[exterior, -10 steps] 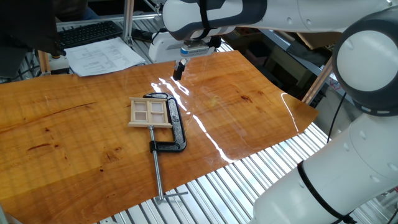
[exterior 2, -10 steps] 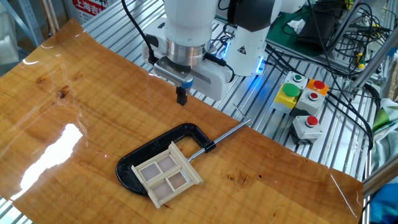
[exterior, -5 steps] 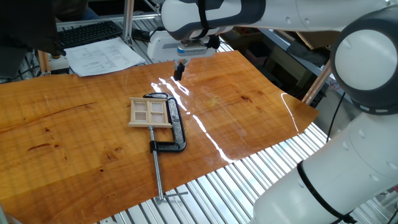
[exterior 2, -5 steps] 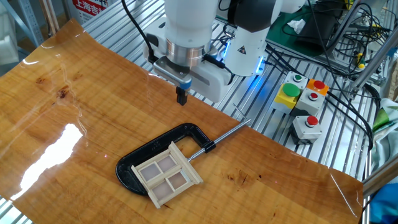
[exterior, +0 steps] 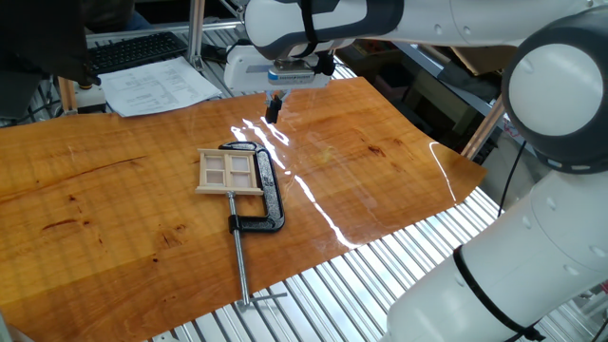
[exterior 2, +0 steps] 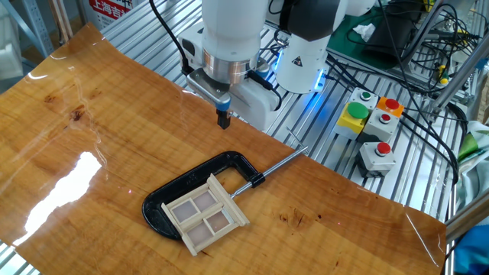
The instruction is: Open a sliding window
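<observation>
**Pale wooden window pinned in a clamp, gripper poised above and apart**

The sliding window (exterior 2: 205, 220) lies flat near the middle of the tabletop (exterior 2: 69, 145), a small rectangular frame of pale unpainted wood whose thin bars split it into four panes. It looks light and rather delicate: the slim bars would likely snap or splinter under a hard squeeze, so the sash probably wants a gentle sideways push against a bar or an edge, not a pinch across the frame. Which part slides cannot be made out from either view.

A black metal C-clamp (exterior 2: 172, 195) curves around one end of the frame and lies flat on the board with it, its long steel rod (exterior: 242, 261) running off toward the table edge. That may not keep the light frame from skidding on the glossy, varnished, orange-brown tabletop, which shows bright reflections.

The gripper (exterior 2: 223, 120) hangs above the far side of the board, well apart from the window, its dark jaws drawn close together and holding nothing.
</observation>
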`<state>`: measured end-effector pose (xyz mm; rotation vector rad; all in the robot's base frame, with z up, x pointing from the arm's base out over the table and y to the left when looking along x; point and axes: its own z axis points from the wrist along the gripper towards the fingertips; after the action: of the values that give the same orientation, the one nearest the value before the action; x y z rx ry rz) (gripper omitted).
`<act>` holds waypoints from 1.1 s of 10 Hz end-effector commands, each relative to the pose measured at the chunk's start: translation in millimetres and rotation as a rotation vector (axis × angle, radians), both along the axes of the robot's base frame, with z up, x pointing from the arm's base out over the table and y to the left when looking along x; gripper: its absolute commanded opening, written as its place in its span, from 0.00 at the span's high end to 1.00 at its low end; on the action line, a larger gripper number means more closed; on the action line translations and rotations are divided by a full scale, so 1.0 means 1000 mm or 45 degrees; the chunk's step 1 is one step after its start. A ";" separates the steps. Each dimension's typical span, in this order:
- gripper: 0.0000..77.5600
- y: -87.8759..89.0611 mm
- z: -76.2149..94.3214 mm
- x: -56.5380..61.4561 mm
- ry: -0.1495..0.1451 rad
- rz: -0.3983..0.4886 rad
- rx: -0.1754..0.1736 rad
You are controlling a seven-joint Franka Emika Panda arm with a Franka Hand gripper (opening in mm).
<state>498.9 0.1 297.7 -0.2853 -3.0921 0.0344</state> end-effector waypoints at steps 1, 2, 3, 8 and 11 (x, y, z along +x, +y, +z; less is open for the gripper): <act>1.00 0.000 0.001 0.001 -0.003 0.018 -0.002; 1.00 0.000 0.001 0.002 -0.003 0.027 -0.001; 1.00 0.000 0.001 0.002 -0.003 0.030 0.000; 1.00 0.000 0.002 0.008 0.002 0.031 -0.003; 1.00 0.000 0.003 0.008 0.002 0.027 -0.002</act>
<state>506.7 -0.1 299.1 -0.2532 -3.0904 0.0383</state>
